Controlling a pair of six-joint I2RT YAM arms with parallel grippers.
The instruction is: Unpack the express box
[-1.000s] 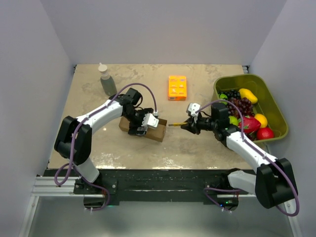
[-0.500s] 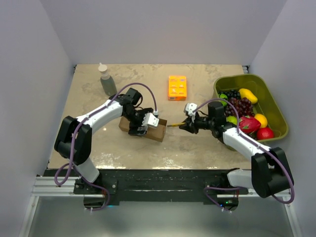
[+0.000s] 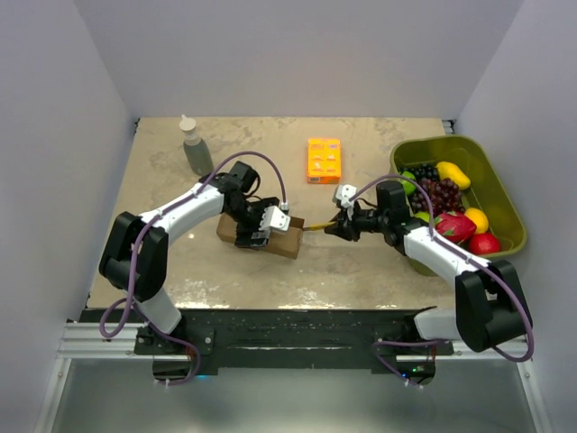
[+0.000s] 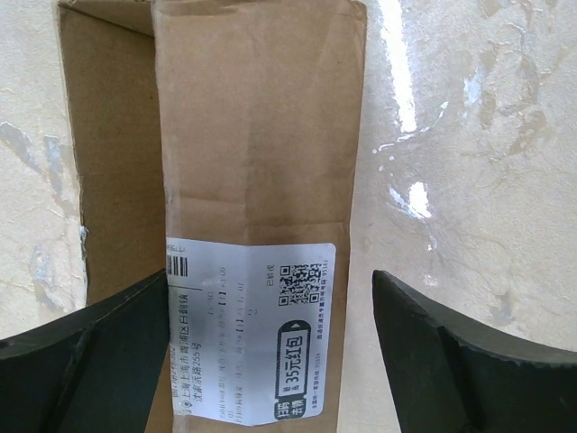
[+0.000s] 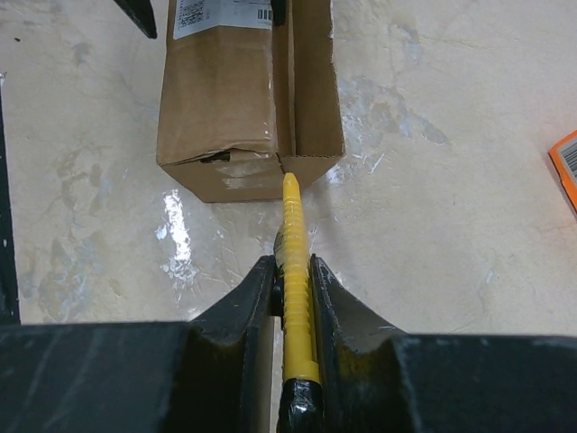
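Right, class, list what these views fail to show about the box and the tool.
- express box contents: cardboard hides them, every view.
- label small print: blurred, left wrist view.
- yellow tool rear: buried between the right gripper fingers, right wrist view.

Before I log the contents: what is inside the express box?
Nothing inside shows. The express box is partly open, a gap along one long side, contents covered; the yellow cutter points at its end.

Elongated brown express box (image 4: 257, 135) lies flat, white label (image 4: 252, 334) up.
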